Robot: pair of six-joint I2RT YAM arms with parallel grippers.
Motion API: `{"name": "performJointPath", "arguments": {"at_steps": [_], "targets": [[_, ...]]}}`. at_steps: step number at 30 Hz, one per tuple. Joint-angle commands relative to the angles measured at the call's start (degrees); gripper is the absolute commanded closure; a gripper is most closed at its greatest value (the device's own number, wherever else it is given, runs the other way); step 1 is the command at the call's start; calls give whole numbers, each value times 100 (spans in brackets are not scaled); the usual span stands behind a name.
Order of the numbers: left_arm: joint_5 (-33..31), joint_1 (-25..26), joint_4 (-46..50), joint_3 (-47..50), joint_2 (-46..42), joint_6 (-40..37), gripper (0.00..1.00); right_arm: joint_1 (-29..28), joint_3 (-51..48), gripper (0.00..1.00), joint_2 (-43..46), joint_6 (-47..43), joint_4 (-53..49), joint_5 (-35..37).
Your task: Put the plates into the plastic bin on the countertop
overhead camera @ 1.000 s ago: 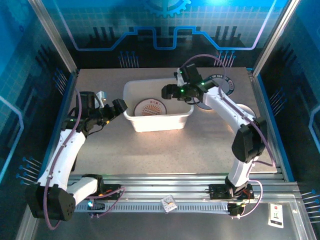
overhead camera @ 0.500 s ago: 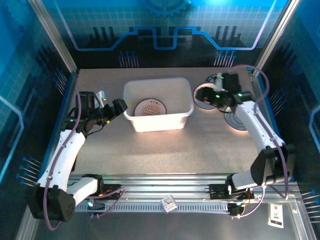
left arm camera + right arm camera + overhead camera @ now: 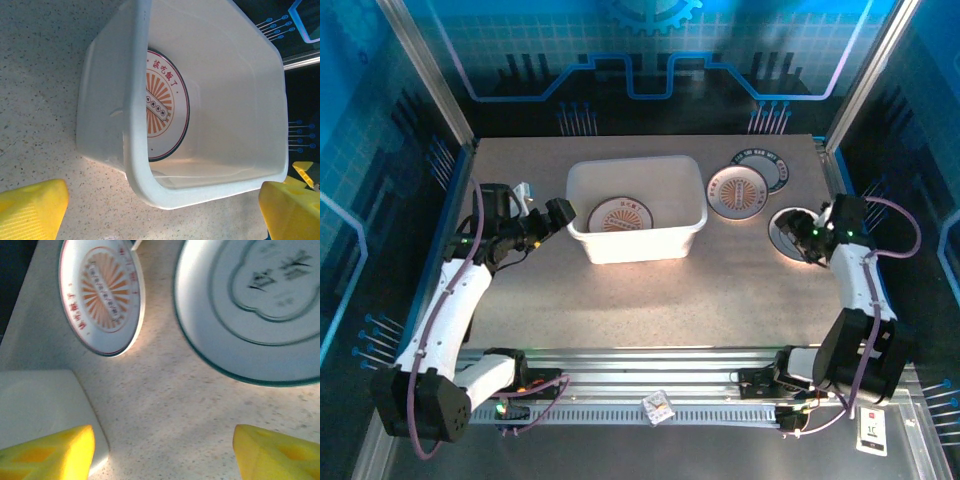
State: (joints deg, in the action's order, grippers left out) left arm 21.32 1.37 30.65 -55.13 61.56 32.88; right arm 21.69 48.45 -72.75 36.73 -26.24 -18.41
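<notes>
Plates (image 3: 737, 191): one inside bin (image 3: 640, 243), three on counter (image 3: 620, 300) right of it. Left gripper (image 3: 558, 212) wide by bin; right gripper (image 3: 165, 445) wide, empty, near dark-rimmed plate (image 3: 792, 235). We judge pickup next: straddle rim, close.

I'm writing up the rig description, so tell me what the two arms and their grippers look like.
Both the left arm and right arm have white link shells with black joints, each trailed by a looping mauve cable. The fingertips are bright yellow, finely ridged blocks.
</notes>
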Motion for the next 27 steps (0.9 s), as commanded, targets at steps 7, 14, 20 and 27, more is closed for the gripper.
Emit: {"name": "performJointPath", "arguments": {"at_steps": [7, 14, 20, 27], "targets": [[139, 39, -289, 112, 167, -10, 1, 1226, -827, 29, -463, 549, 1029, -805], [135, 39, -460, 159, 346, 5, 1, 1408, -784, 32, -1074, 703, 1324, -854], [137, 30, -499, 191, 453, -27, 1, 1412, -739, 35, -1377, 831, 1501, -755], [127, 30, -534, 213, 488, -10, 1, 1408, -777, 38, -1591, 972, 1859, -732]]}}
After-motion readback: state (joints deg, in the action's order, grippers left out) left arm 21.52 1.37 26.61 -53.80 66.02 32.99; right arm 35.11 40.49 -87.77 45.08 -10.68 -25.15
